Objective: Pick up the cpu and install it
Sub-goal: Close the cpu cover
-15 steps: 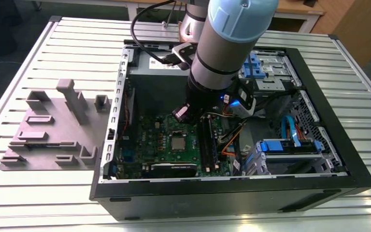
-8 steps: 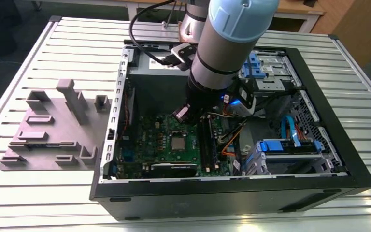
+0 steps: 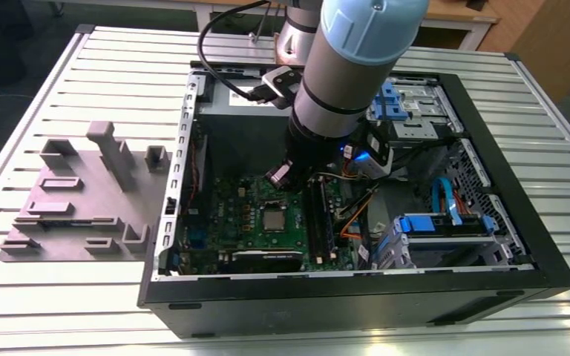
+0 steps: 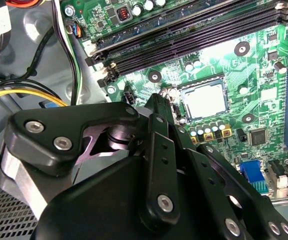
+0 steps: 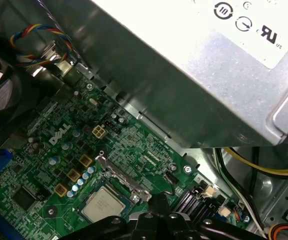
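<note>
The cpu [image 4: 204, 100], a small silvery square, lies flat in its metal socket frame on the green motherboard [image 4: 264, 65]; it also shows in the exterior view as the cpu [image 3: 273, 217] and in the first wrist view as the cpu [image 5: 101, 206]. My gripper [image 4: 158, 100] hangs inside the open computer case, its black fingers drawn together into one tip just beside the socket's edge. The gripper [image 5: 159, 201] is shut with nothing between its fingers. In the exterior view the gripper [image 3: 287, 182] sits a little above and behind the socket.
The grey power-supply box [image 5: 209, 60] stands close behind the arm. Long black memory slots [image 4: 184, 40] run beside the socket. Yellow and black cables [image 4: 24, 92] cross near the gripper. A blue drive cage [image 3: 444, 222] sits at the exterior view's right, a grey fixture [image 3: 87, 193] outside the case.
</note>
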Controlling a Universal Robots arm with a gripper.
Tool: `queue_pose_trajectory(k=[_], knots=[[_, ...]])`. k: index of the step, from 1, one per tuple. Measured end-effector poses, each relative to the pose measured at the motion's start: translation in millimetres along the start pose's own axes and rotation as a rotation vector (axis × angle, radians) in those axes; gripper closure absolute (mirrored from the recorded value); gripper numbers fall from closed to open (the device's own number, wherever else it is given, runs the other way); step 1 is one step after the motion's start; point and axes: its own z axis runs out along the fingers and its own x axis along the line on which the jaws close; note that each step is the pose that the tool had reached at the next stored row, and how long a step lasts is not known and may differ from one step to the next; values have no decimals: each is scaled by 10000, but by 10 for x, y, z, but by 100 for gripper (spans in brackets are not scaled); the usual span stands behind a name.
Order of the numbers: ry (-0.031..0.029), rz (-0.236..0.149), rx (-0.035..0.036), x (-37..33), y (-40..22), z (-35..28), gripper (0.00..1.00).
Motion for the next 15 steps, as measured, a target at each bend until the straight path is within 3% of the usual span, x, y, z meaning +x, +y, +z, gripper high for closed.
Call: queue_pose_trajectory(k=[8, 15], knots=[[57, -377, 1, -24, -22, -3, 90], [69, -456, 1, -25, -22, -3, 90]])
